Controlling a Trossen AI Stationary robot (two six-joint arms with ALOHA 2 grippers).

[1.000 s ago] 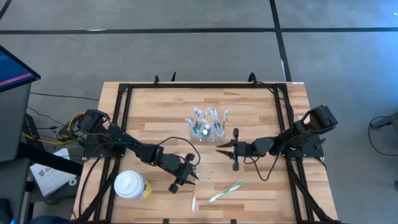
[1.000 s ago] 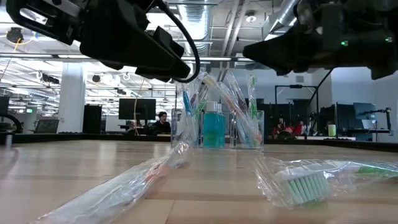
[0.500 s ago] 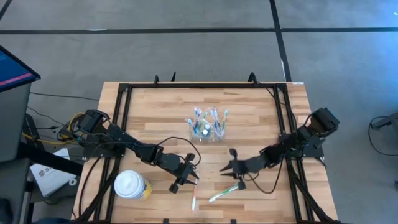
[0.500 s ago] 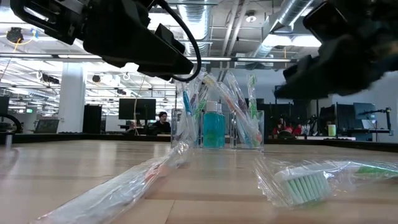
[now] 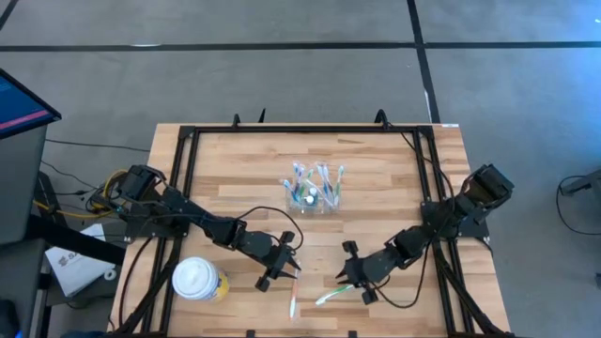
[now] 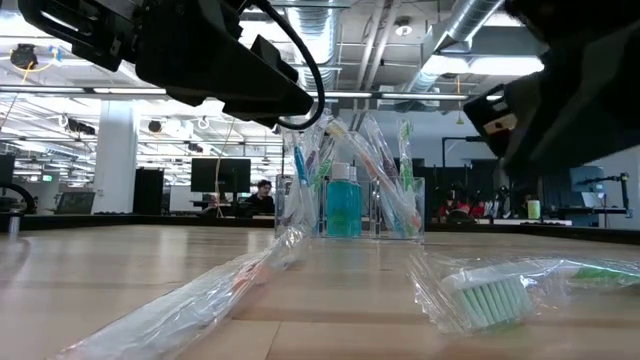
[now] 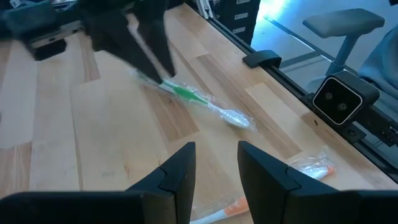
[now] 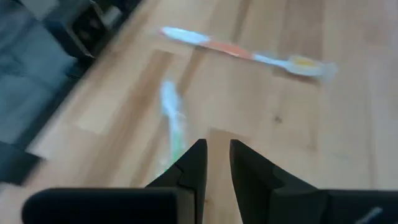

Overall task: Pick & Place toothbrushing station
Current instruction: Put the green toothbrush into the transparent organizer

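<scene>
Wooden table [image 5: 235, 160]: your toothbrushing station [image 5: 315, 188] stands at centre, twelve o'clock of both empty, slightly parted grippers, left [image 5: 285, 269] and right [image 5: 354, 279]. Wrapped toothbrushes [image 5: 340, 289] lie beneath them; cup [image 5: 196, 280] at eight.

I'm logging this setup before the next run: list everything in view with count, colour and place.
toothbrushing station: one, clear holder with wrapped brushes and a blue bottle, table's middle, toward the far edge.
green toothbrush: one, green and white, wrapped, lying flat near the front edge, beside the right gripper.
orange toothbrush: one, orange and white, wrapped, flat near the front edge, just in front of the left gripper.
cup: one, yellow with white lid, front left corner.
table: one, light wood, black frame.
left gripper: dark, open, above the orange toothbrush.
right gripper: dark, slightly open, over the green toothbrush.
</scene>
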